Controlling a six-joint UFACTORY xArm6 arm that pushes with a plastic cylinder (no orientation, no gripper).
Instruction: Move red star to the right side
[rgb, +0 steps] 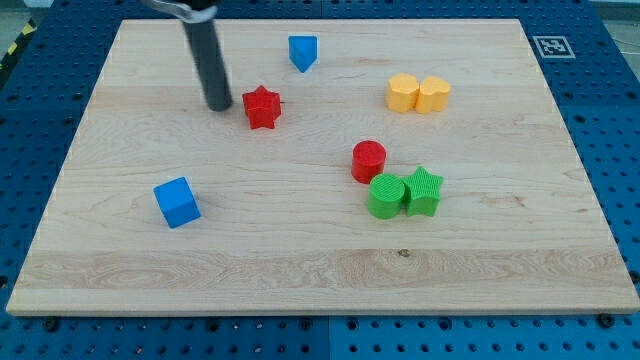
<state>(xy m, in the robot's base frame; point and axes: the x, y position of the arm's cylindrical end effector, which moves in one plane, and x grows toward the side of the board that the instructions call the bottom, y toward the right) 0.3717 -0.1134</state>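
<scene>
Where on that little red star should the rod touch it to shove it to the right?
Judging by the layout, on the red star-shaped block's left-facing side, coming from the view's left. My tip already sits just left of it, level with its middle, and the board to its right looks open.

Wooden board (300, 250) carries a red star (262, 107), red cylinder (368, 160), two blue blocks (177, 202), two yellow blocks (418, 94), green cylinder (386, 195) and green star (424, 190).

One raised view looks down across the board (330, 270).
</scene>
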